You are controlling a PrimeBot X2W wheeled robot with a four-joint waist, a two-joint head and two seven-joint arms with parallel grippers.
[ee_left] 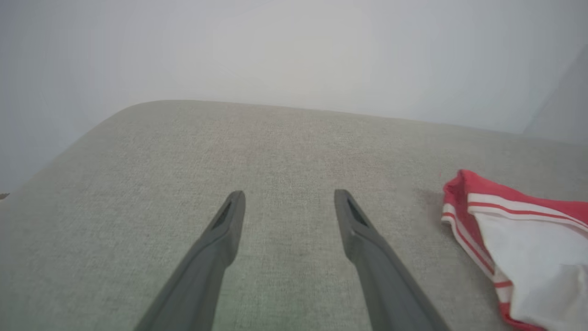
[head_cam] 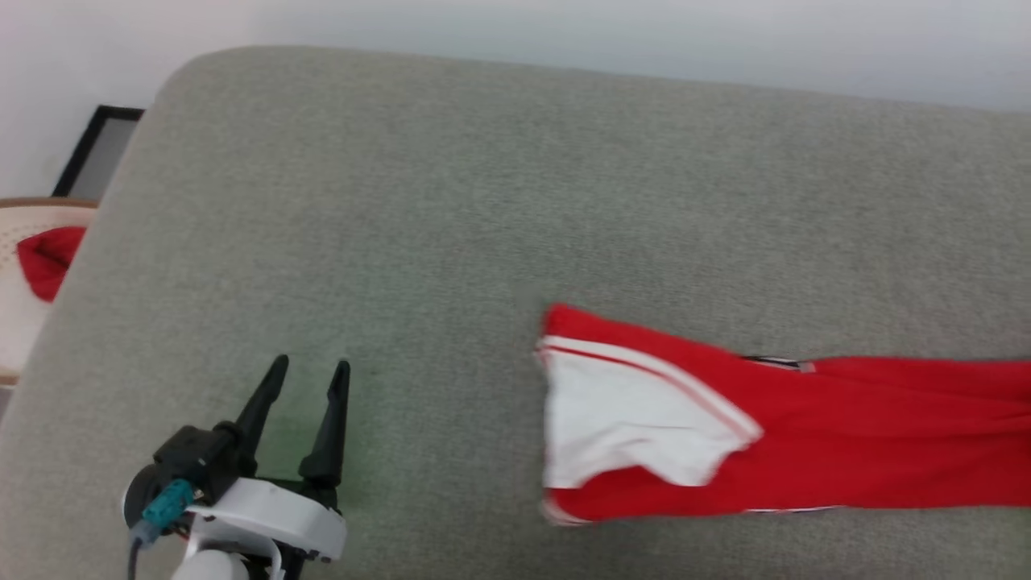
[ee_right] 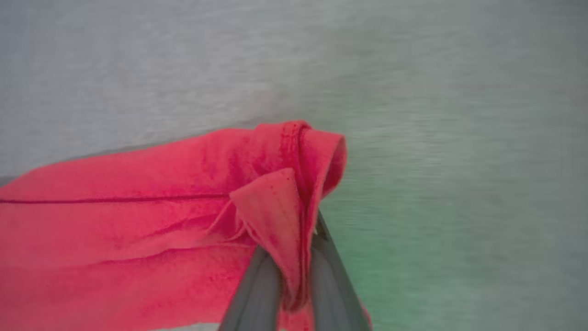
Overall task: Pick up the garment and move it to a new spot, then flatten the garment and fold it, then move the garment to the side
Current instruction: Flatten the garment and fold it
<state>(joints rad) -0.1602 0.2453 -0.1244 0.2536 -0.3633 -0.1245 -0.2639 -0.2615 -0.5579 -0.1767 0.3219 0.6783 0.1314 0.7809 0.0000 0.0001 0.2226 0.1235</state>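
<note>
Head view: left jaws hover over grey cushion (head_cam: 483,201), spread wide, empty, pointing forward. Right wrist view: right jaws clamped on garment (ee_right: 115,220) edge.

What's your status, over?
Left gripper open, above cushion. Right gripper shut on jersey edge. Jersey lies on cushion. Basket off left, not blocking.

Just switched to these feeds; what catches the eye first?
The red and white jersey lies stretched across the right of the grey cushion. The right gripper is pinched shut on a folded red edge of it, and the left gripper stands open over bare cushion at lower left.
</note>
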